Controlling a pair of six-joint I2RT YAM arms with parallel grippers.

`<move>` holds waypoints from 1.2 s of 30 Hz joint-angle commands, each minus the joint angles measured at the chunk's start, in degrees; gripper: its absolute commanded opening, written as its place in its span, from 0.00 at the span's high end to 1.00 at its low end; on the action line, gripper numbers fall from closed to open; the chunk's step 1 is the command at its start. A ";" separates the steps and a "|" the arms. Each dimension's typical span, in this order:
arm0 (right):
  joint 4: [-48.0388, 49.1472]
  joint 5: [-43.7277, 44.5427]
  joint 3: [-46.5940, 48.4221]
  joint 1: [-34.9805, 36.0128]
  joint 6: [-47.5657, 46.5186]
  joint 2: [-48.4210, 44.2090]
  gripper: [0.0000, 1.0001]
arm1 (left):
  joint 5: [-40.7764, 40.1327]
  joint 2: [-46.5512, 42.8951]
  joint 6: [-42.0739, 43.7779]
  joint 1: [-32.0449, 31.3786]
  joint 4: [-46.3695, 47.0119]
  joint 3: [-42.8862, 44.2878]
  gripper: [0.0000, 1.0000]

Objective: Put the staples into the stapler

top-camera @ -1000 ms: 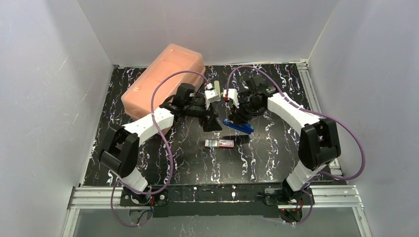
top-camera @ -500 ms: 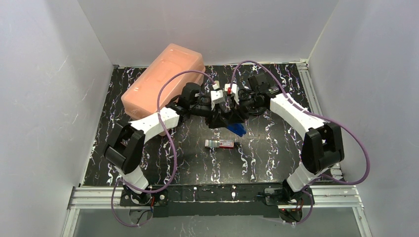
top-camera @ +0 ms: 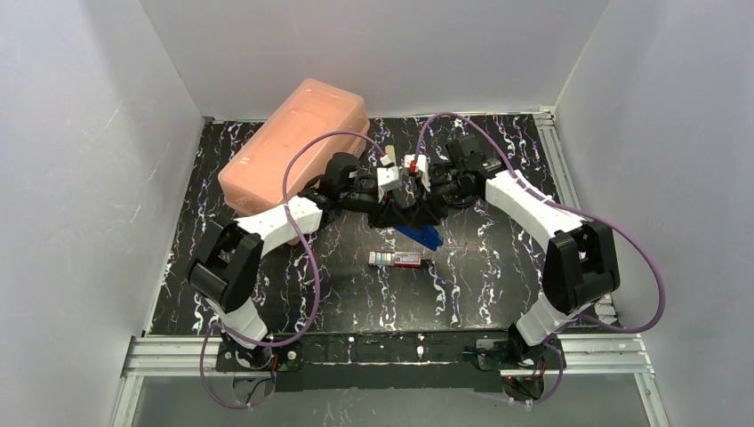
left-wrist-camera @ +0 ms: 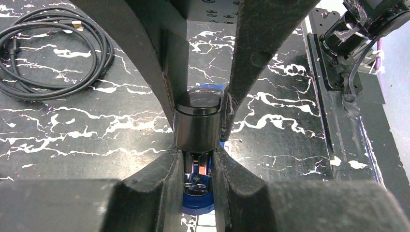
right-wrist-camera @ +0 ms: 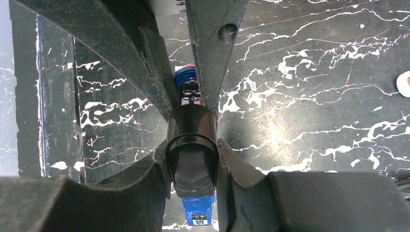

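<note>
two arms reach in from either side and meet over the middle of the black marbled table [top-camera: 498, 267] in the top view. the left gripper [top-camera: 394, 212] and the right gripper [top-camera: 420, 210] sit tip to tip there, both at the stapler [top-camera: 426, 236], whose blue end juts out from under them toward the near edge. from this height the jaws are lost in the dark cluster. the staples [top-camera: 397, 259], a small red box with its grey tray slid partly out to the left, lie flat on the table just nearer than the stapler. they are apart from it and neither gripper touches them. a large salmon-pink case [top-camera: 298, 142] stands at the far left corner, well apart from the rest.

in the left wrist view, the left gripper's own fingers [left-wrist-camera: 145, 193] come up from the bottom edge and close on the stapler's narrow middle, where metal parts show above its blue base. they press on both sides, so this gripper is clamped on the stapler. just beyond, the other gripper's fingers pinch the stapler's rounded black cap. a coiled black cable [left-wrist-camera: 106, 50] lies on the table at upper left.

in the right wrist view, the right gripper's fingers [right-wrist-camera: 251, 193] hug the glossy black top arm of the stapler from both sides with no gap, clamped on it. blue shows below the black arm and again beyond it, where the left gripper's fingers flank the stapler.
</note>
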 commanded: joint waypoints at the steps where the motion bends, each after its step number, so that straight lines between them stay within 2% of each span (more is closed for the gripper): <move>1: 3.18 -2.68 1.49 -0.46 1.80 -3.05 0.99 | 0.07 -0.49 1.60 -0.35 -0.53 -0.53 1.00; 6: 5.88 0.66 2.10 -1.48 3.38 -3.22 0.99 | -1.62 0.24 1.70 0.04 -0.53 0.22 1.00; 11: 10.49 -0.30 0.26 -6.33 5.12 -4.79 0.99 | -1.78 0.93 0.91 1.69 1.43 -0.56 1.00; 18: 17.11 -3.25 -7.26 -11.18 5.05 -9.91 0.99 | -3.22 3.00 0.12 2.14 5.30 -2.28 1.00; 22: 21.53 -3.79 -13.00 -16.47 4.47 -13.73 0.99 | -4.54 5.80 -0.97 1.99 7.71 -2.29 1.00; 32: 26.62 -10.48 -23.51 -26.78 -1.46 -17.19 0.99 | -7.52 10.30 -3.53 1.18 14.12 -4.11 1.00; 36: 26.87 -10.79 -26.10 -28.67 -5.25 -17.74 0.99 | -9.57 10.41 -3.41 0.61 17.30 -6.48 1.00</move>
